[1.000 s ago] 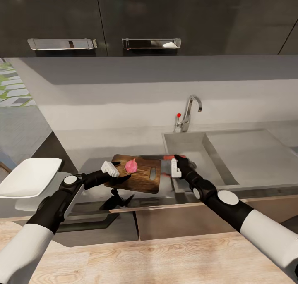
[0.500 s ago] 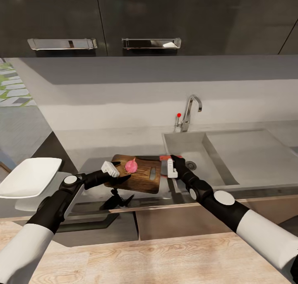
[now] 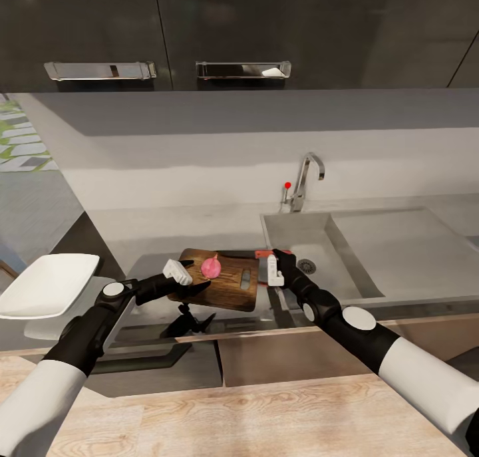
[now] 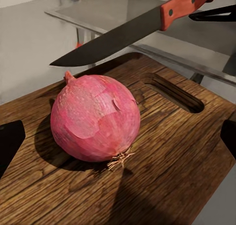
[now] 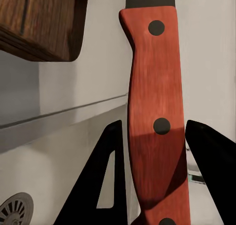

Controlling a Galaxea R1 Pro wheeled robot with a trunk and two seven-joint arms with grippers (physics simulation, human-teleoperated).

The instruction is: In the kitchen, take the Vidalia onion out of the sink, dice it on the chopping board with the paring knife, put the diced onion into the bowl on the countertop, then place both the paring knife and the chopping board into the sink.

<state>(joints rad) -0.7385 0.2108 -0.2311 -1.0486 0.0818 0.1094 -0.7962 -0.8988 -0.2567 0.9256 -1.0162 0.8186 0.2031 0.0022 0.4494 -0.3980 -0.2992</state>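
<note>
Two arms are working over the table edge as I am hovering the paring knife (image 4: 132, 31) above the Vidalia onion (image 4: 94, 118), which is sitting whole on the chopping board (image 3: 229, 291) just beside the sink (image 3: 332, 244). My right gripper (image 3: 274, 271) is holding the knife with its fingers (image 5: 108, 181) closed on either side of the reddish handle, blade pointing across the board. My left gripper (image 3: 183, 274) is waiting at the board's near end, fingers spread wide with the onion between them, untouched. I judge the onion firm, round and papery-skinned, likely to roll under the blade, so steadying it at its flanks looks wise. The bowl (image 3: 46, 285) is standing well apart at my left
</note>
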